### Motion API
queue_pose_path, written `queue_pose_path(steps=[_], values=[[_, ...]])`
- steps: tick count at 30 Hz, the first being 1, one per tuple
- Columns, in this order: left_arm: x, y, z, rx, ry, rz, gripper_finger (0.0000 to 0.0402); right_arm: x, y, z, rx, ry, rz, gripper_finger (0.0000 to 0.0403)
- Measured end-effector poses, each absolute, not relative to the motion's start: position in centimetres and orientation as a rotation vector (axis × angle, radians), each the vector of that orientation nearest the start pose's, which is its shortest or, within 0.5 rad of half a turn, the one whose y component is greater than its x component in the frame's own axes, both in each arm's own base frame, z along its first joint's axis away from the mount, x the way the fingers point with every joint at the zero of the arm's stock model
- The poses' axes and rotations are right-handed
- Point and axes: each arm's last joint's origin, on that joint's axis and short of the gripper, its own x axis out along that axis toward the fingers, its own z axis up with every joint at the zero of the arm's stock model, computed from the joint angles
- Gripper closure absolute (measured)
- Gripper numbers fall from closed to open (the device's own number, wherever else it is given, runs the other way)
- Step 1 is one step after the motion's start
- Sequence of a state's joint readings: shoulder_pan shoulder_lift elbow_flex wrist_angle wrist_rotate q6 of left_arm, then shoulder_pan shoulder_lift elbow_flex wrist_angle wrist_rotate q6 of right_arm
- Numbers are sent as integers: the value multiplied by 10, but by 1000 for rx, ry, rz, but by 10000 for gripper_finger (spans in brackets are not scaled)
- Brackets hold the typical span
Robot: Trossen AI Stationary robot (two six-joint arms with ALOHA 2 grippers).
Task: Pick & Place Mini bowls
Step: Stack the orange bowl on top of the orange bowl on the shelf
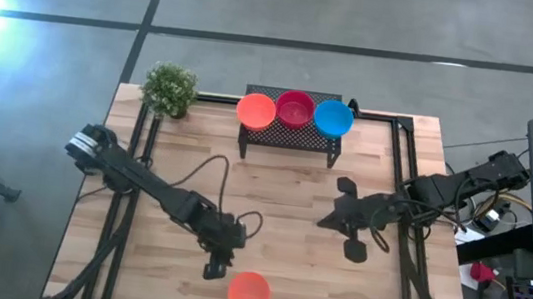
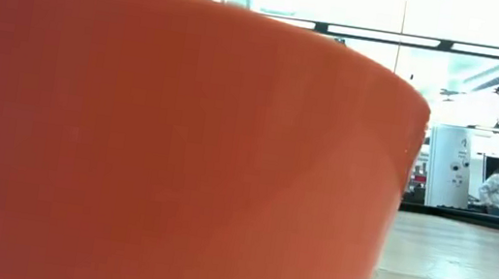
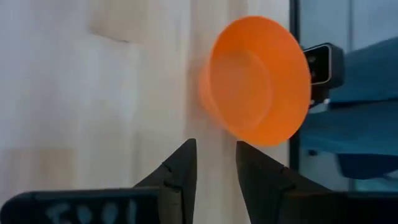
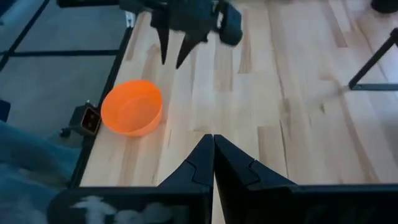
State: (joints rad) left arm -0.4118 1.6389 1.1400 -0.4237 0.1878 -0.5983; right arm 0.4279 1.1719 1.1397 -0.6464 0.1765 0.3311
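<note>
Small glossy orange plastic bowl (image 1: pixel 249 294) on bench (image 1: pixel 292 188) front edge, free. Left end effector (image 1: pixel 215 264) fingers apart, just beside it; move in to grasp the bowl. Right end effector (image 4: pixel 213 149) closed, idle mid-bench.

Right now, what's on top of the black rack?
Three mini bowls in a row on the rack: orange bowl, red bowl, blue bowl. Whether each is a stack, and the rack top beneath them, can't be seen.

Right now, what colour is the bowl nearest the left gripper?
Orange bowl; clearest in the left wrist view.
</note>
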Motion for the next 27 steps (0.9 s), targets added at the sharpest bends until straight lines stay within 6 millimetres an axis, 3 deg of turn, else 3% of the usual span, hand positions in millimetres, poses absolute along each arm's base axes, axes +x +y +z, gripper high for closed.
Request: queue_pose_path(steps=[7, 27], values=[[325, -151, 201, -559, 1108, -306, 298, 211, 97, 345, 117, 674, 252, 394], [337, -155, 181, -734, 1137, -200, 298, 203, 99, 345, 83, 701, 281, 394]])
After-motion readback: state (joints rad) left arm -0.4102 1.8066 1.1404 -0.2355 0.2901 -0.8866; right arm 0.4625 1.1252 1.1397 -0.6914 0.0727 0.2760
